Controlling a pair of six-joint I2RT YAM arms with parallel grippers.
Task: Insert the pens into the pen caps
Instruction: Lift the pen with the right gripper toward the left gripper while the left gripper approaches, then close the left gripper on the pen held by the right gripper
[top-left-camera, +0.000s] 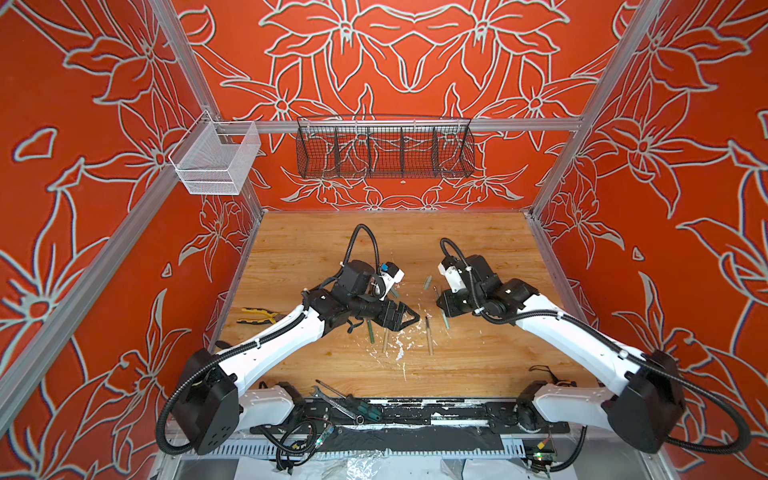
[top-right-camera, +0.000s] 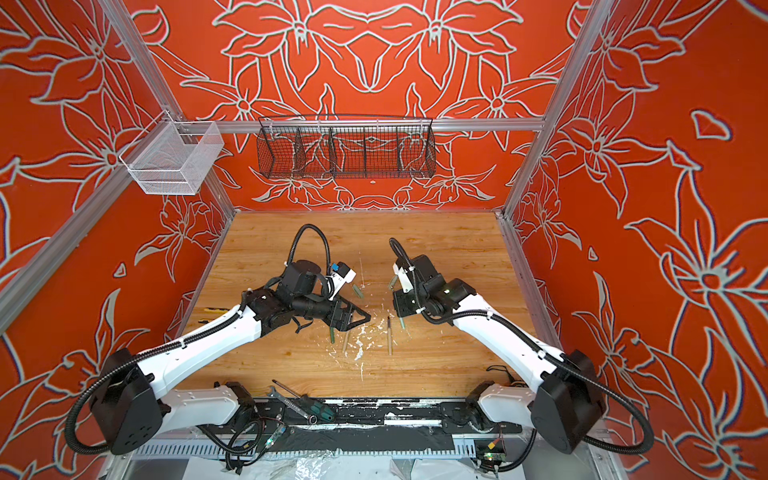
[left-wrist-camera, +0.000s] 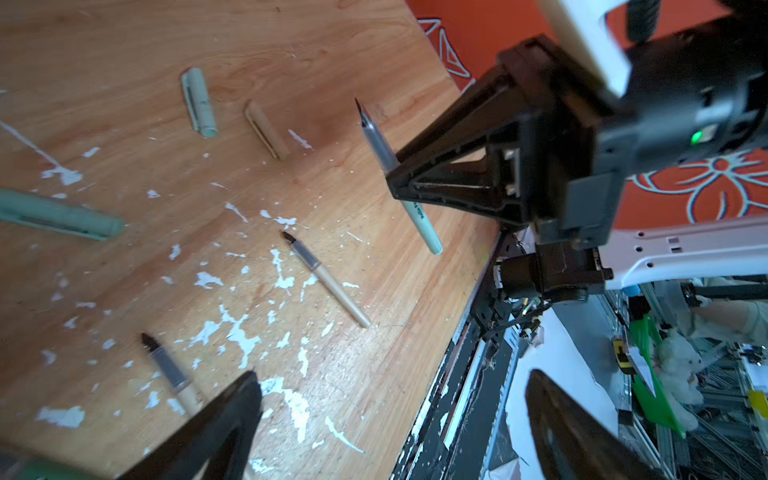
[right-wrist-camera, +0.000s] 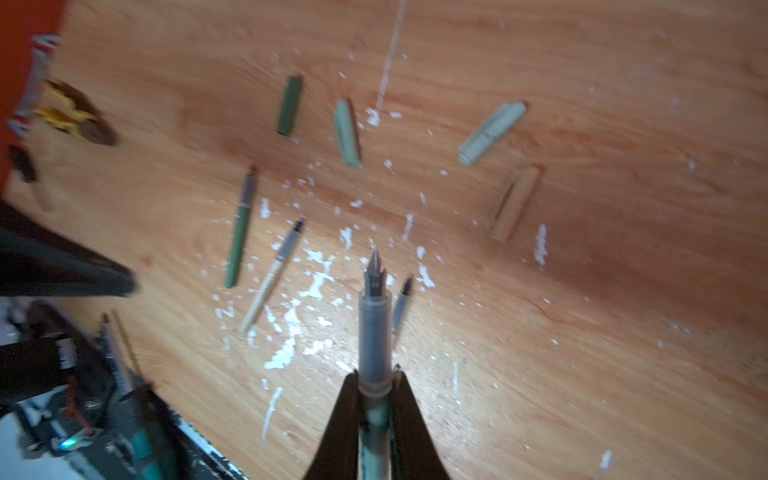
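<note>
Right hand: clenched on a pale green pen, with the nib projecting past the fingertips above the desk. Left hand: released, jaws wide apart.

The desk's front edge runs behind both hands. Bare wood extends ahead of them to the back wall.

Ahead of the right hand lie a dark green cap, a pale green cap, a second pale green cap and a beige cap. Nearer the hand lie a dark green pen, a beige pen and a second beige pen just beside the held nib.

The surface is wood-grain, scattered with white flecks. The walls are red with a floral pattern. The pens are slim tapered sticks and the caps are stubby tubes.
</note>
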